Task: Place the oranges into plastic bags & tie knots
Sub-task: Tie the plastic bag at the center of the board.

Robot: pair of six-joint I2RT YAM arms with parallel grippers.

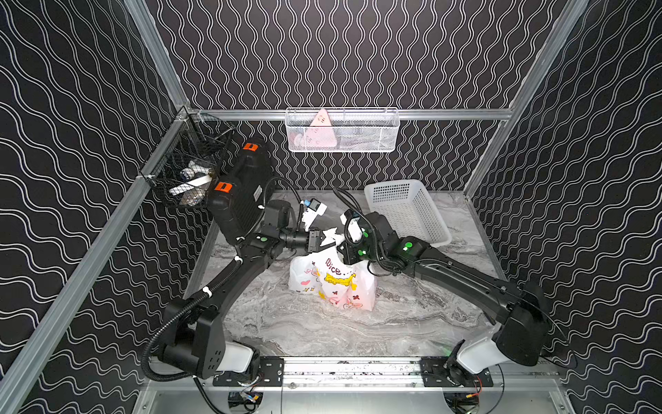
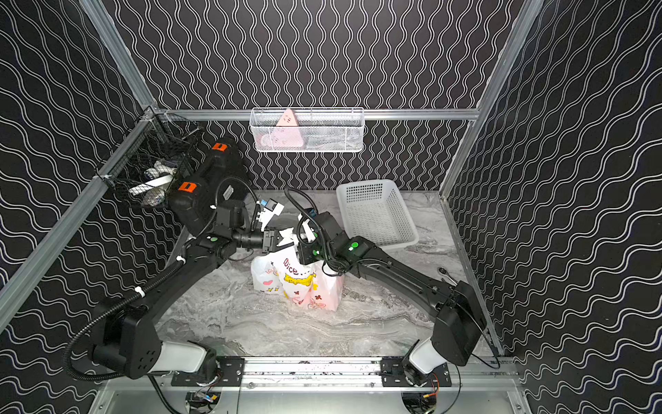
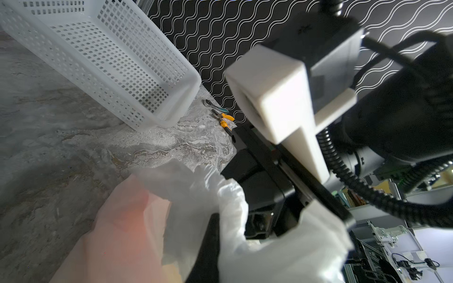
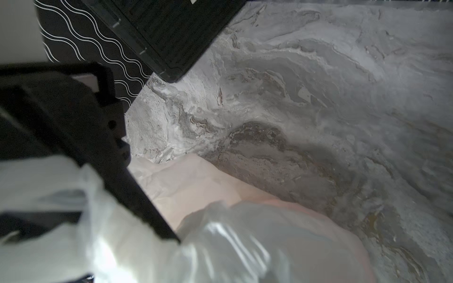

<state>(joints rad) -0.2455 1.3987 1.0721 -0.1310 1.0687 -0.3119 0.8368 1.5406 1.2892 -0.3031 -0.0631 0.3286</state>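
Note:
The plastic bag (image 1: 333, 283) is white with pink and yellow cartoons and stands full in the middle of the marble table (image 1: 322, 333). It shows in both top views (image 2: 297, 286). The oranges are hidden inside it; only an orange glow comes through the plastic in the left wrist view. The bag's white handle strips (image 1: 330, 236) are bunched above it, and I cannot tell whether they form a knot. My left gripper (image 1: 321, 242) comes in level from the left; one dark finger (image 3: 208, 245) has plastic draped round it. My right gripper (image 1: 344, 247) meets it from the right, shut on a handle strip (image 4: 73, 220).
A white perforated basket (image 1: 408, 211) stands tilted at the back right of the table. A black wire basket (image 1: 186, 172) hangs on the left rail and a white one (image 1: 342, 131) on the back rail. Yellow-handled pliers (image 3: 224, 120) and a ratchet (image 2: 444, 274) lie by the right wall.

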